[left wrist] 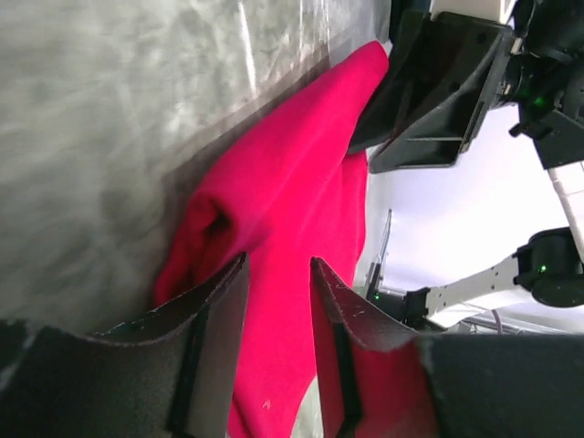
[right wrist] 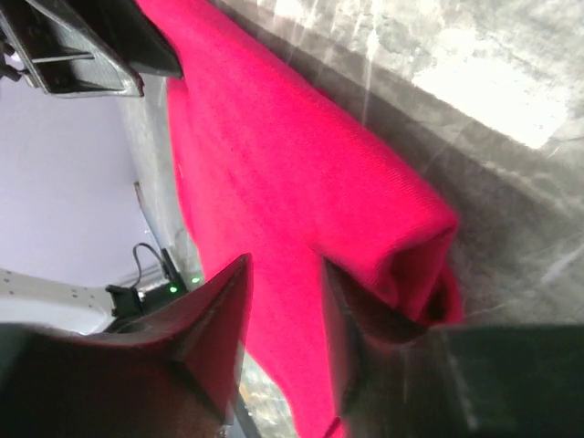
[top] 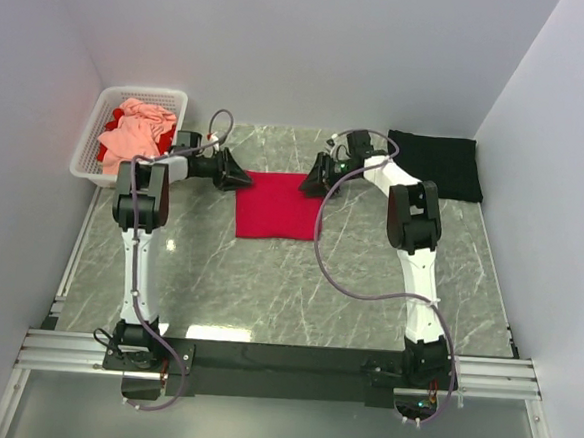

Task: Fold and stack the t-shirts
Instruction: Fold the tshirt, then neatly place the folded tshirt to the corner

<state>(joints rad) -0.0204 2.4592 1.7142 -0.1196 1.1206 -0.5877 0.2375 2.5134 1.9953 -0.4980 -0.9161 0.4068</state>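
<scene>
A crimson-red t-shirt [top: 278, 206] lies folded into a rectangle in the middle of the table. My left gripper [top: 243, 180] is at its far left corner and my right gripper [top: 307, 187] at its far right corner. In the left wrist view the gripper [left wrist: 279, 265] has its jaws apart over the red cloth [left wrist: 292, 173]. In the right wrist view the gripper [right wrist: 286, 265] is likewise open over the cloth [right wrist: 292, 164], beside a bunched corner. A black t-shirt [top: 436, 166] lies folded at the back right. A salmon-pink t-shirt [top: 136, 133] is crumpled in the basket.
A white lattice basket [top: 88, 150] stands at the back left, with some red cloth under the pink shirt. White walls close in the back and both sides. The table is grey marble [top: 267, 287].
</scene>
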